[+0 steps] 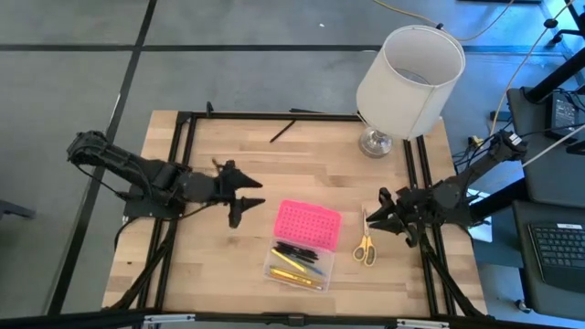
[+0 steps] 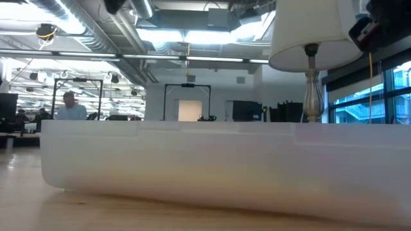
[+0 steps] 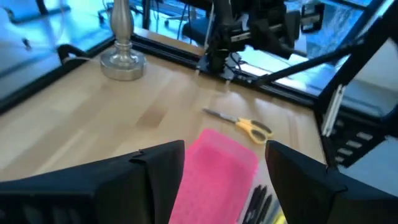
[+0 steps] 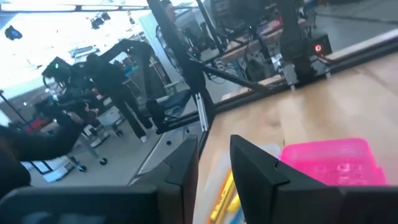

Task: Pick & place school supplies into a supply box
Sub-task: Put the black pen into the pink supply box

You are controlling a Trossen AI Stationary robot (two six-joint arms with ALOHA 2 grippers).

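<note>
Clear plastic supply box with pink dotted lid near front edge of wooden surface, pens inside. Yellow-handled scissors just beside box. Left gripper fingers wide; right gripper fingers narrowly parted. Bare wood open behind. Box wall blocks low view; white-shaded lamp at rear.

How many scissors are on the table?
1. The small yellow-handled scissors lie on the wooden table, between the supply box with the pink dotted lid and the right tool. More could hide under the lid.
</note>
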